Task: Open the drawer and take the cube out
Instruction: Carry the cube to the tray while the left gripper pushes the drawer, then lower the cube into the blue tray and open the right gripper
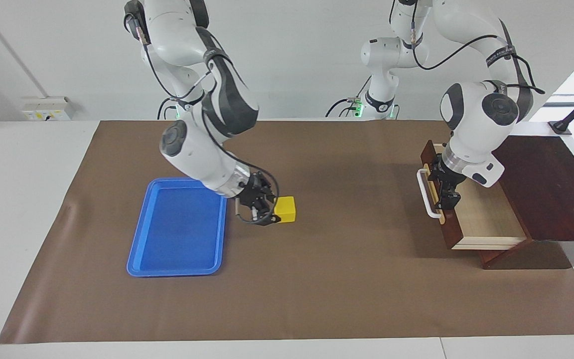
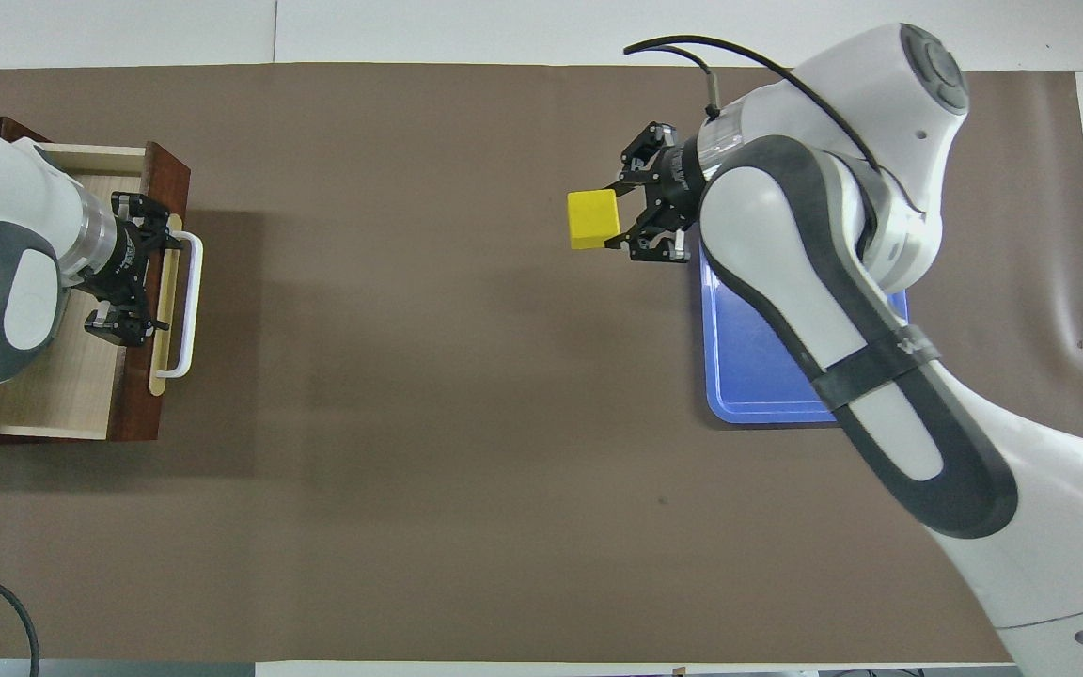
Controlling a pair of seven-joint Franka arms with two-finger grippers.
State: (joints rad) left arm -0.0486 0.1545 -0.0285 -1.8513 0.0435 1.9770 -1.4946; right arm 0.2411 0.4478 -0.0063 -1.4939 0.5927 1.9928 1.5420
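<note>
The drawer (image 1: pixel 486 219) stands pulled out of its dark wooden box (image 1: pixel 551 189) at the left arm's end of the table, and its pale interior (image 2: pixel 62 385) shows nothing inside. My left gripper (image 1: pixel 445 199) sits at the top of the drawer's front panel, just inside the white handle (image 1: pixel 424 194); it also shows in the overhead view (image 2: pixel 154 273). My right gripper (image 1: pixel 267 209) is shut on the yellow cube (image 1: pixel 285 209), with fingers on two opposite sides, well above the brown mat beside the blue tray. The overhead view shows this gripper (image 2: pixel 612 218) and the cube (image 2: pixel 593 218) too.
A flat blue tray (image 1: pixel 177 229) lies on the mat toward the right arm's end, partly under the right arm in the overhead view (image 2: pixel 758 376). The brown mat (image 1: pixel 347 279) covers most of the table.
</note>
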